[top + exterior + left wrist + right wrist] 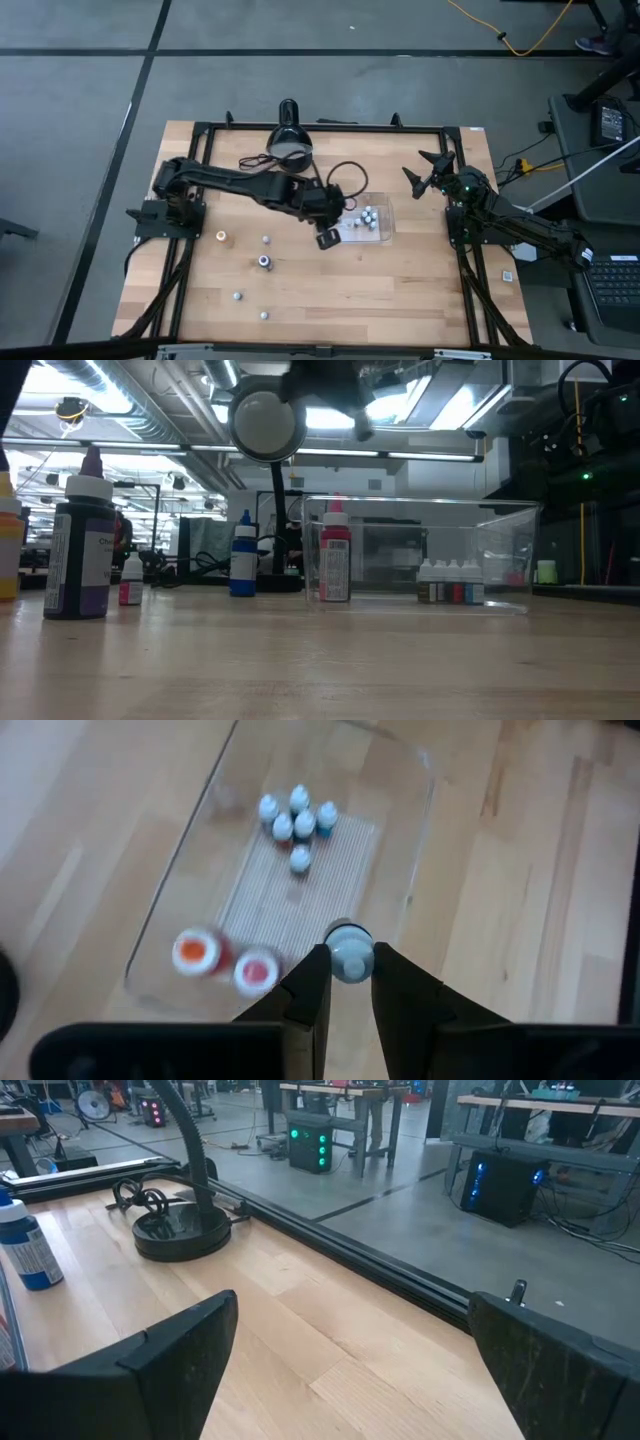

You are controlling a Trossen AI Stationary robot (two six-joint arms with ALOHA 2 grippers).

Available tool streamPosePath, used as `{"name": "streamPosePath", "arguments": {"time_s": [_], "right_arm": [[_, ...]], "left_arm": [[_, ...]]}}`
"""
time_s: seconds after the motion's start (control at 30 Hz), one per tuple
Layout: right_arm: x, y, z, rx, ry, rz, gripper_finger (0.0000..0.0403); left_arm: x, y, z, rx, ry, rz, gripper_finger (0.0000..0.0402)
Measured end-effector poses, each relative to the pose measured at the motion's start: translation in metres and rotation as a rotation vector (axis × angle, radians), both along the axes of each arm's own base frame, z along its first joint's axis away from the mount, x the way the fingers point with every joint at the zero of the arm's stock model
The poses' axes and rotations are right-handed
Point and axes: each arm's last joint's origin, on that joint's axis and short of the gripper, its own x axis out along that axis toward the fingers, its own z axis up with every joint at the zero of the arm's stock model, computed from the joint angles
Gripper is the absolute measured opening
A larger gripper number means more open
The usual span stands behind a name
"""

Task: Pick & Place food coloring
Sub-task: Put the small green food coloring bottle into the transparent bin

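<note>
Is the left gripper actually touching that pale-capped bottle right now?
Touching. The left wrist view shows the left gripper with both fingers against the pale-capped bottle, above the clear tray.

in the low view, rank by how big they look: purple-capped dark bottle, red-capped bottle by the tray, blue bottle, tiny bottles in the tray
1. purple-capped dark bottle, though it stands nearest the camera, which inflates it.
2. red-capped bottle.
3. blue bottle.
4. tiny bottles inside the clear tray, alike among themselves.

Both arms are matte black, jointed links on black bases, the left gripper (349, 990) with flat tapered fingers, the right gripper (350, 1360) with broad scuffed ones.
</note>
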Motion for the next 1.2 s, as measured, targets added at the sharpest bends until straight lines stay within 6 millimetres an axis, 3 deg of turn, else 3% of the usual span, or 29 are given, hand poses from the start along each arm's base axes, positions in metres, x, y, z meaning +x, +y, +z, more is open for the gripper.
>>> {"name": "streamPosePath", "arguments": {"time_s": [0.3,0.53,1.2], "right_arm": [[0.000,0.000,0.000,0.000,0.000,0.000,0.0394],[0.000,0.000,0.000,-0.001,0.001,0.000,0.0394],[0.000,0.000,0.000,0.000,0.000,0.000,0.0394]], "left_arm": [[0.043,0.002,-0.014,0.040,0.001,-0.050,0.0059],[0.070,0.003,-0.045,0.056,0.047,-0.066,0.0058],[0.105,0.006,-0.109,0.104,0.073,-0.115,0.0058]]}}
